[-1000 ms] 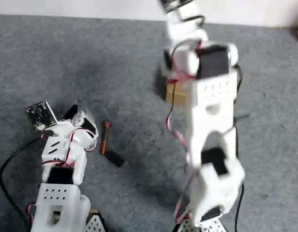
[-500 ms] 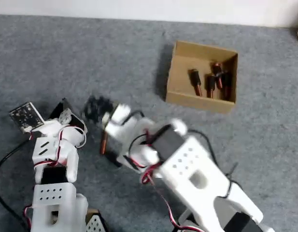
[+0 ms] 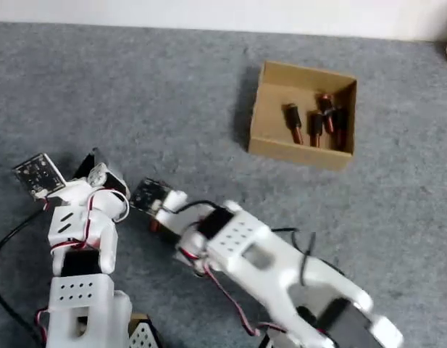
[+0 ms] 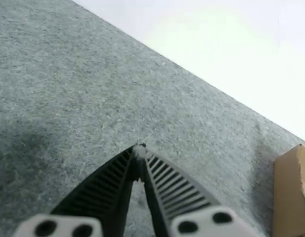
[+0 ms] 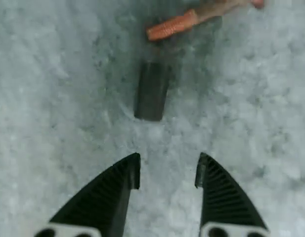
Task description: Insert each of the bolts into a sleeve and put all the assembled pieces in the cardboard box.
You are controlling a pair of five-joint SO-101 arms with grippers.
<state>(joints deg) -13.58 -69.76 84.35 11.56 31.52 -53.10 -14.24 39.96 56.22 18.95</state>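
Right wrist view: right jaws open wide, nothing between them, hanging low over the grey table (image 5: 53,98). The black sleeve (image 5: 152,90) lies flat just ahead of the tips, roughly centred on the gap, long axis pointing away from the jaws. The copper bolt (image 5: 187,20) lies just past the sleeve's far end, crosswise to it; can't tell if they touch. Left wrist view: left jaws closed tip to tip, empty, held off to the side, with a corner of the cardboard box (image 4: 293,197) well ahead of them. High view: the box (image 3: 292,148) is well apart from both jaws and has four assembled pieces (image 3: 315,123) inside, so this looks like the last pair. Step in hand is likely picking up the sleeve. To do it well, come straight down with the sleeve centred in the gap, pinch across its round sides near the middle, and leave both ends free so the bolt can go in. Keep the tips off the bolt; a nudge could roll it away.
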